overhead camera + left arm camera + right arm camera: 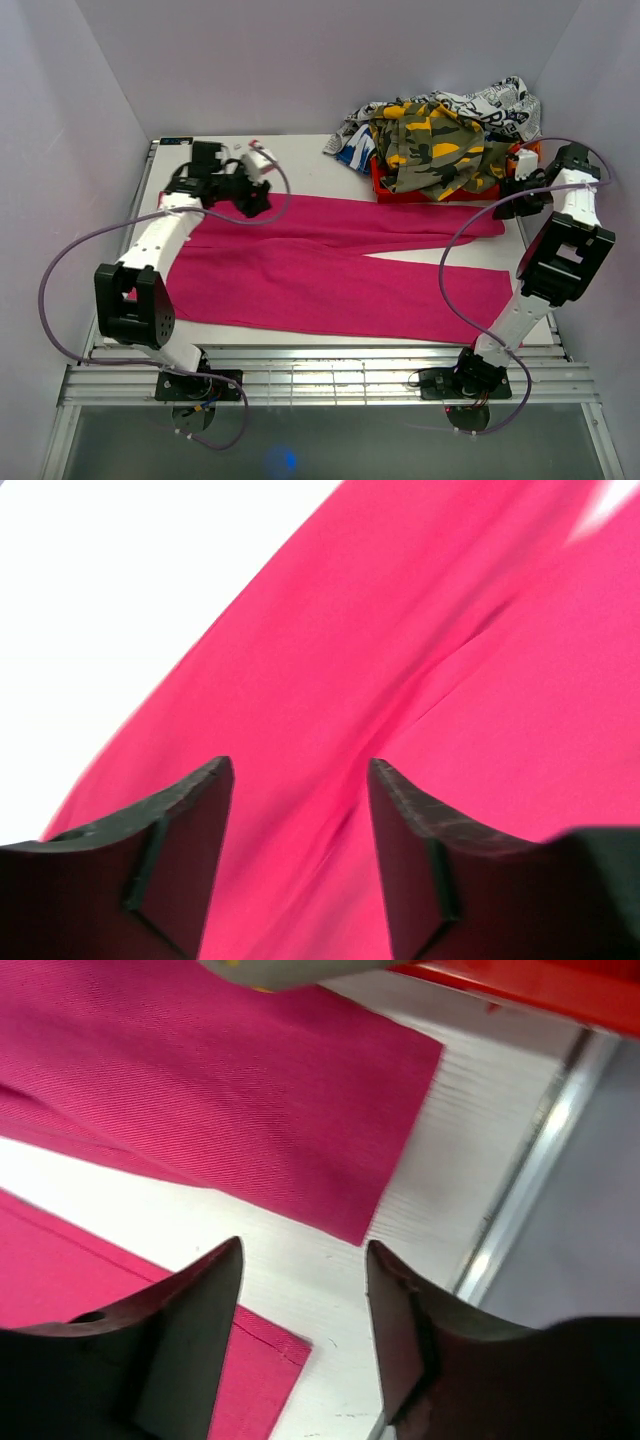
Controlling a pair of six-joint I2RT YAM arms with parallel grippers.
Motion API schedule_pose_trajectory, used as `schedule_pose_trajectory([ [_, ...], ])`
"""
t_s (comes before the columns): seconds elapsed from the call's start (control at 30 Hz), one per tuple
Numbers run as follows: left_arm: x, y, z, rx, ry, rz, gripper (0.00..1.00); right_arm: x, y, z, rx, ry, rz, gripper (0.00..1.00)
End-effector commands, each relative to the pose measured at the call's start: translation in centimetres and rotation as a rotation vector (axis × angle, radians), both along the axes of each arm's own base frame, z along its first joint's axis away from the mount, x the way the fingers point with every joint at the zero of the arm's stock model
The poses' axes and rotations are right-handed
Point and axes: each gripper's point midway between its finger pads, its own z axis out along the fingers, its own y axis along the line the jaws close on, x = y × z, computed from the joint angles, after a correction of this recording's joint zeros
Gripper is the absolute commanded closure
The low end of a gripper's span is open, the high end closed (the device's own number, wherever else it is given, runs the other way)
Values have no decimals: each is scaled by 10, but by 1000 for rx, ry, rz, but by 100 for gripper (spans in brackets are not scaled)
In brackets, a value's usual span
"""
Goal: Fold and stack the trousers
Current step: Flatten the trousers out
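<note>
Two legs of the trousers (340,275) lie flat at full length across the table (300,160), splaying apart toward the right. No fold is made yet, so the whole job looks to lie ahead. A clothes heap (440,135) crowds the far right corner, and bare table shows mainly at the far left. The left gripper (298,770) hangs over the waist end, jaws apart and holding nothing. The right gripper (303,1250), likewise spread and unloaded, hovers by the far leg's hem (395,1140), near the table's right edge.
</note>
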Motion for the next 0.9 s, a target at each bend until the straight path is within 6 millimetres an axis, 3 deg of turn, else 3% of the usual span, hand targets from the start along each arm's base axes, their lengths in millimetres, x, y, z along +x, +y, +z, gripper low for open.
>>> schedule_pose_trajectory([
  [0.0,-14,-100,11,-57,-37,-202,35,-6,34,22,159,-40,67,45],
  [0.03,-20,-141,0,-77,0,-248,37,-8,47,26,205,-60,115,53],
  [0.07,-16,-160,8,-92,-11,-261,39,-13,54,26,229,-55,131,57],
  [0.1,-25,-190,7,-108,12,-312,41,-19,68,32,239,-63,169,62],
  [0.13,-23,-208,-13,-128,91,-300,42,-30,80,22,255,-47,210,67],
  [0.17,-15,-224,-5,-155,88,-299,43,-34,88,18,240,-47,237,68],
  [0.2,-18,-242,-9,-169,119,-308,43,-33,103,21,199,-84,296,69],
  [0.23,-15,-252,-14,-185,152,-302,44,-48,109,-2,163,-34,312,68],
  [0.3,-3,-272,-27,-232,239,-259,44,-51,122,-8,71,-80,377,67],
  [0.33,1,-277,-30,-248,258,-244,44,-39,116,-13,-8,-134,386,64],
  [0.37,5,-280,-39,-262,294,-219,44,-49,118,-30,-33,-120,404,64],
  [0.47,9,-283,-41,-271,285,-209,43,-38,116,-40,-133,-190,435,61],
  [0.87,-15,-247,-67,-191,272,-187,41,-11,91,-74,-294,-186,526,42],
])
